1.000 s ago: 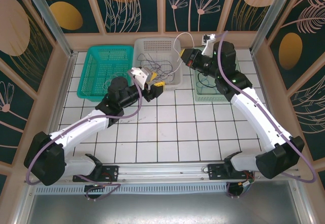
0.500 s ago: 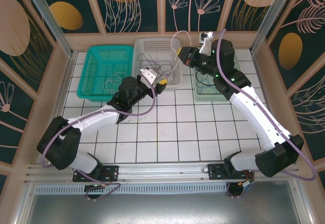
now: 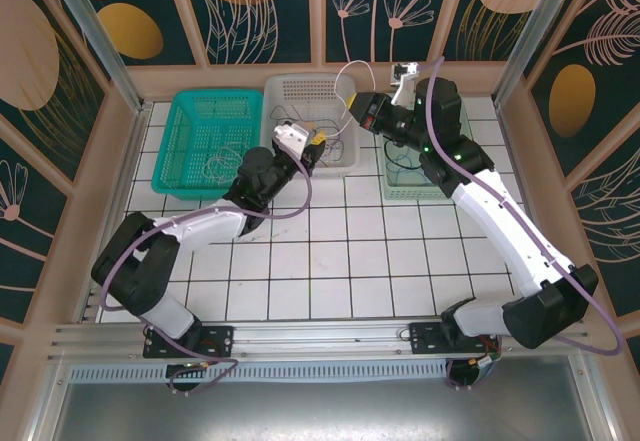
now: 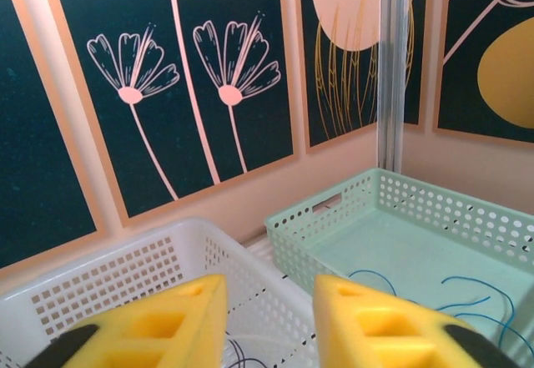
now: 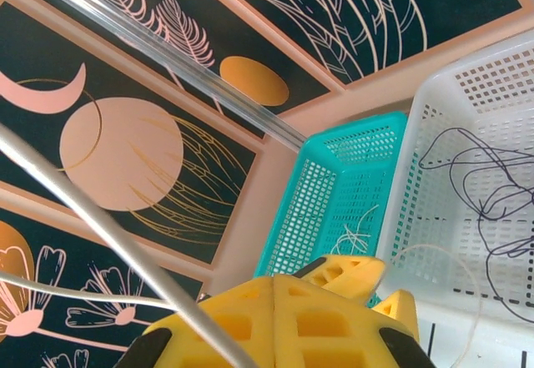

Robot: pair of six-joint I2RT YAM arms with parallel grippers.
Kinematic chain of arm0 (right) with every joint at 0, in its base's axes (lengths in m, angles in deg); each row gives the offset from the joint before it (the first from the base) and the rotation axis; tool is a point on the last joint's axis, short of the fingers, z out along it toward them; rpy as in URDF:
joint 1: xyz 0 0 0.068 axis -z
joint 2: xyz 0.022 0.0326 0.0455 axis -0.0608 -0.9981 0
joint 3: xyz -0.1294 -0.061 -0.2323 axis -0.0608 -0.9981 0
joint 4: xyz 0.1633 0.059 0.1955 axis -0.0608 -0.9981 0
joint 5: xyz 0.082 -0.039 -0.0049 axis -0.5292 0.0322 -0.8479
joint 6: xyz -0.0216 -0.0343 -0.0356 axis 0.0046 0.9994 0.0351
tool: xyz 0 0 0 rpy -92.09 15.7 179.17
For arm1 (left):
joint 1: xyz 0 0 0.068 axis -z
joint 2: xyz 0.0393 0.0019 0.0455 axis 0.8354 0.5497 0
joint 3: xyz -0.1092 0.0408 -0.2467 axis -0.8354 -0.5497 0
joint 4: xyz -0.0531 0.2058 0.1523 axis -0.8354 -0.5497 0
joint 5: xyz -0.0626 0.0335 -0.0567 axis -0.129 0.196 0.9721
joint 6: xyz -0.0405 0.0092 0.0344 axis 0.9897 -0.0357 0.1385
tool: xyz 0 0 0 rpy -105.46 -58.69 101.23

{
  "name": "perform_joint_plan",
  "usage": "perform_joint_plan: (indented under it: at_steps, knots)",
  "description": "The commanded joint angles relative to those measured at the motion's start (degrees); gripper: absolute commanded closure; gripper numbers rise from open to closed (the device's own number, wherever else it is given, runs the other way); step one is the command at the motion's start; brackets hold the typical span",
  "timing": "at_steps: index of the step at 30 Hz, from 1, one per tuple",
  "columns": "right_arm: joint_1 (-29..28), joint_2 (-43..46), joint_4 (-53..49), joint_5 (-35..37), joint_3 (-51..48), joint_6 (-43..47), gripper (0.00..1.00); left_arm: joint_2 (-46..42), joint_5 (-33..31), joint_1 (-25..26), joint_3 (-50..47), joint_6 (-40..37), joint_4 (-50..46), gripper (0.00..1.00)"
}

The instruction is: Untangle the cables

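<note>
Dark cables (image 3: 300,121) lie tangled in the white basket (image 3: 300,85); I also see these dark cables (image 5: 488,193) from the right wrist. A pale cable (image 3: 343,73) loops up from my right gripper (image 3: 357,111), which is shut on it above the basket's right end. In the right wrist view the pale cable (image 5: 125,251) crosses the pressed-together fingers of the right gripper (image 5: 274,289). My left gripper (image 3: 313,142) hovers at the basket's near rim. In its own view the left gripper (image 4: 269,301) is open with nothing between the fingers (image 4: 380,318).
A teal basket (image 3: 200,101) at the left holds a pale cable (image 3: 222,166). A mint basket (image 3: 400,193) at the right holds a thin blue cable (image 4: 467,289). Patterned walls close the back and sides.
The left arm has stretched forward from the tiles to the white basket's near rim, and its jaws have narrowed. The right gripper shifted slightly left, still gripping the pale cable.
</note>
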Motion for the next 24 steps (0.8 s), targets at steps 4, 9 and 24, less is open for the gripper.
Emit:
perform_joint_plan:
  at_steps: [4, 9, 24]
  knots:
    - [-0.45, 1.26, 1.76, -0.30, 0.71, -0.23, 1.00, 2.51, -0.09, 0.36, 1.18, 1.05, 0.00, 0.75]
    - [-0.23, 0.99, 1.91, -1.18, 1.84, -0.27, 1.00, 2.74, -1.60, 0.30, -1.56, 2.53, -0.19, 0.77]
    - [1.55, 3.29, 1.84, -1.27, 0.65, -0.93, 1.00, 2.20, -3.94, 0.36, -6.54, 3.05, -2.95, 0.85]
